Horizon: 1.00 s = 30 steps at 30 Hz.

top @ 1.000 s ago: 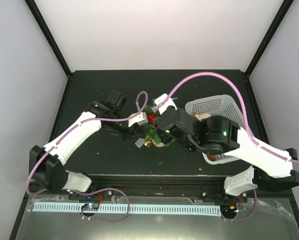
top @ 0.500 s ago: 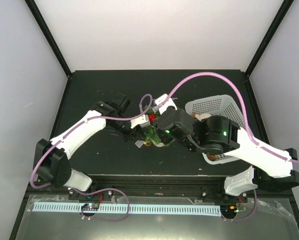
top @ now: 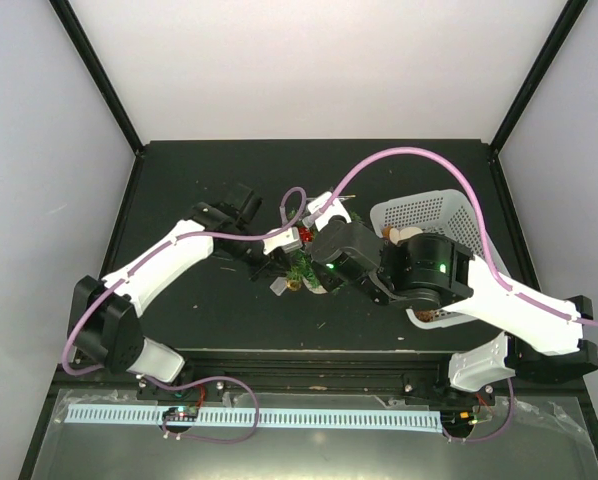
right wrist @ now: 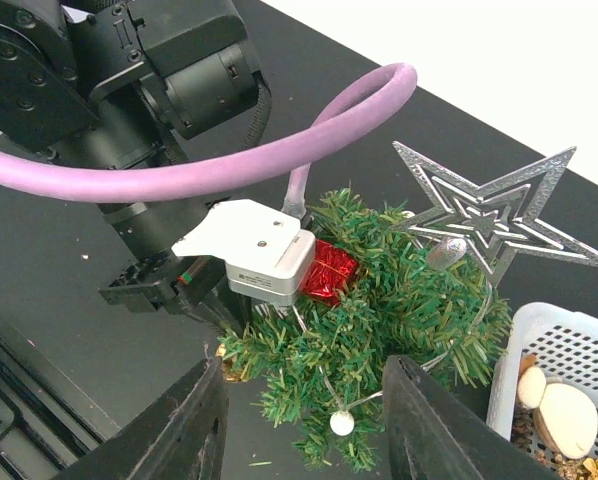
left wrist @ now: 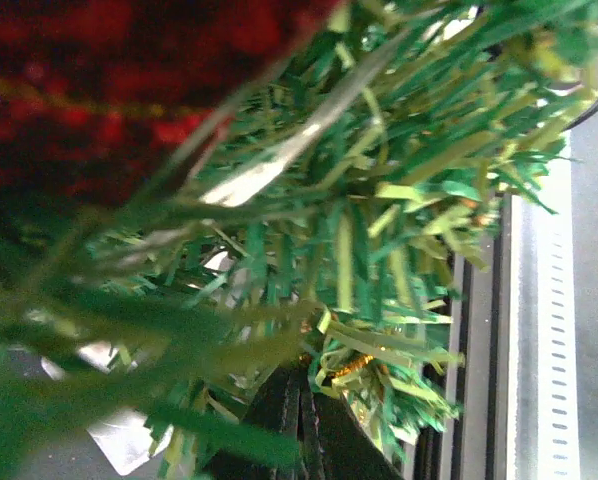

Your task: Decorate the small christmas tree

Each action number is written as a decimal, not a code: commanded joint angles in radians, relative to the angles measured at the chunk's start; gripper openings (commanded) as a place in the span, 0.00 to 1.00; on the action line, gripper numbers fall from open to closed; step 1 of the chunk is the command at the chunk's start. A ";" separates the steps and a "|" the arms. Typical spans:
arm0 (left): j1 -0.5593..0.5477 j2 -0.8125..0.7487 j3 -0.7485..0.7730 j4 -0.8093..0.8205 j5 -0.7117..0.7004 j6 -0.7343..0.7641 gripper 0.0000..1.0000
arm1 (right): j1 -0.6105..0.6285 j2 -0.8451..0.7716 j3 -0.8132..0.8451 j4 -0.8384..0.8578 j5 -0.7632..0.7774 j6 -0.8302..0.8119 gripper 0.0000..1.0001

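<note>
The small christmas tree [top: 301, 266] [right wrist: 389, 310] stands mid-table between both arms. It carries a silver star [right wrist: 499, 215], a red foil gift [right wrist: 329, 272] and a white bead [right wrist: 342, 423]. My left gripper [left wrist: 309, 375] [top: 282, 272] is shut, its black fingers pushed into the lower branches from the left. A gold ornament [right wrist: 224, 365] [left wrist: 354, 365] sits right at their tips; whether it is pinched does not show. My right gripper [right wrist: 307, 365] hangs open above the tree, with one finger on each side of the lower branches.
A white perforated basket [top: 434, 212] [right wrist: 569, 365] holding wooden discs and other ornaments stands just right of the tree, partly under my right arm. A small pale scrap [top: 277, 288] lies on the black table by the tree. My left arm's purple cable [right wrist: 209, 170] loops over the tree.
My left arm has swung its elbow inward and its gripper has pressed slightly further into the tree. The right gripper has drifted a little left over the tree. Neither gripper's jaws have moved.
</note>
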 commanded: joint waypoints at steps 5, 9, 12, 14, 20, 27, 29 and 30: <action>-0.006 0.043 0.033 0.062 -0.051 -0.035 0.01 | -0.003 -0.013 -0.005 0.020 0.012 0.010 0.45; -0.006 0.042 0.041 0.044 -0.041 -0.026 0.02 | -0.003 -0.016 -0.008 0.020 0.018 0.009 0.45; -0.008 0.032 0.045 0.023 -0.025 -0.013 0.02 | -0.003 -0.021 -0.017 0.024 0.023 0.011 0.45; -0.006 0.023 0.046 0.011 -0.014 -0.005 0.02 | -0.003 -0.024 -0.021 0.027 0.026 0.013 0.45; -0.008 -0.004 0.041 -0.003 -0.012 -0.006 0.04 | -0.003 -0.027 -0.022 0.030 0.033 0.012 0.45; -0.007 -0.030 0.042 -0.007 -0.001 -0.011 0.08 | -0.002 -0.030 -0.028 0.035 0.031 0.010 0.45; -0.007 -0.031 0.043 -0.007 0.003 -0.012 0.08 | -0.003 -0.029 -0.027 0.035 0.031 0.009 0.45; -0.007 -0.031 0.044 -0.008 0.005 -0.013 0.08 | -0.003 -0.030 -0.027 0.034 0.031 0.006 0.45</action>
